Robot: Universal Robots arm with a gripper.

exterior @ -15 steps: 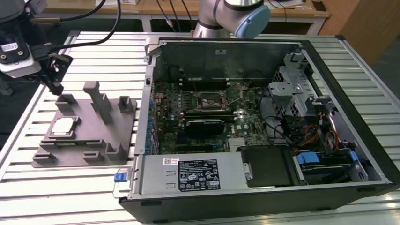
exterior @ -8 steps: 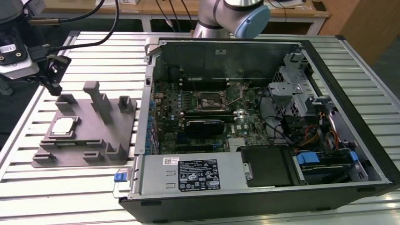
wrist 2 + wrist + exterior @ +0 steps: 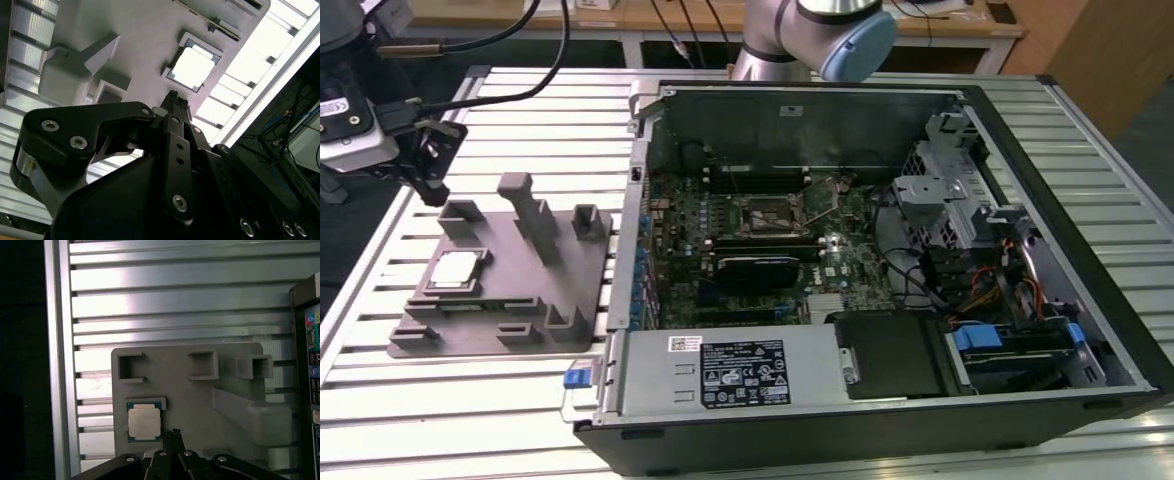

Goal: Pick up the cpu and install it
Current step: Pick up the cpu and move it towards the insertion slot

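A slatted metal tabletop (image 3: 480, 420) carries everything here. Its biggest load is an open computer case (image 3: 881, 430), lying on its side over the middle and the exterior view's right, with its insides facing up. Inside, the green motherboard (image 3: 854, 262) lies flat with the black, metal-framed socket (image 3: 767, 212) towards its far part, and a grey power supply (image 3: 720, 372) runs along the near wall. Beyond the far wall of the case the robot arm (image 3: 807, 35) rises with its blue-capped joint.

At the exterior view's left, beside the case, lies the grey holder tray (image 3: 520, 290) with its upright posts. It also shows in the first wrist view (image 3: 190, 405) and in the second wrist view (image 3: 145, 40).

The gripper (image 3: 432, 190) hangs over the far left corner of that tray, fingers pointing down. In both wrist views its dark fingers run together to one narrow tip (image 3: 175, 432) (image 3: 173, 94), so from where I stand it looks closed, with nothing held in it.

The cpu (image 3: 456, 271) lies flat in a shallow square seat on the left part of the tray, shiny top up, with a thin dark rim around it. It is apart from the gripper and untouched. In the wrist views the cpu (image 3: 144, 422) (image 3: 192, 67) lies just beyond the fingertip, below it.
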